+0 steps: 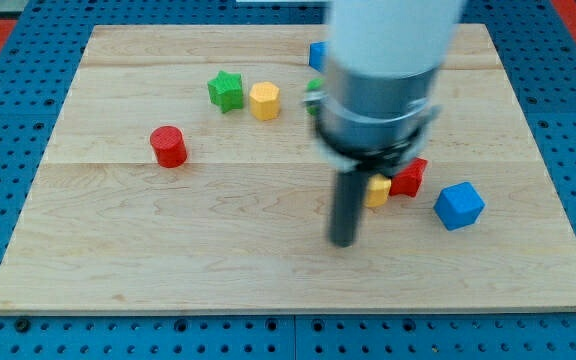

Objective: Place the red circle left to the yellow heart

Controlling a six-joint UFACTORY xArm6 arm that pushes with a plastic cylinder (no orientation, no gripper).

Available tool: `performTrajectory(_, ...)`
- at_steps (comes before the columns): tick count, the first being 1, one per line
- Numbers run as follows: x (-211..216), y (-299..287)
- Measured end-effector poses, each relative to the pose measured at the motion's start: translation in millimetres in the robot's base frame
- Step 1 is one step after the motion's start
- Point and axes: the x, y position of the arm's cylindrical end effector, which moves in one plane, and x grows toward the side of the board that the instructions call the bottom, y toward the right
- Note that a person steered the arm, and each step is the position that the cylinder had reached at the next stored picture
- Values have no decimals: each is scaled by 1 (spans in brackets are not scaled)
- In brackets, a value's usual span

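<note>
The red circle [169, 146] is a short red cylinder at the view's left on the wooden board [168, 260]. A yellow block [377, 190], partly hidden behind my rod, lies right of centre; its shape cannot be made out, though it may be the yellow heart. My tip [342, 240] rests on the board just below and left of that yellow block, far to the right of the red circle. The arm's body looks blurred.
A green star [226, 90] and a yellow hexagon [264, 101] sit near the top centre. A red block [409, 177] touches the yellow block's right side. A blue cube [459, 205] lies further right. A blue block [317, 55] and a green block [314, 92] peek out behind the arm.
</note>
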Motion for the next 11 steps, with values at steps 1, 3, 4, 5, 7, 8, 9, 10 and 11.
performTrajectory(1,-34,-117)
performTrajectory(3,-120,-231)
performTrajectory(4,-142,-183)
performTrajectory(5,-109,-123)
performTrajectory(7,-110,-89)
performTrajectory(8,-78,-16)
performTrajectory(9,-56,-48)
performTrajectory(10,-67,21)
performTrajectory(11,-67,-49)
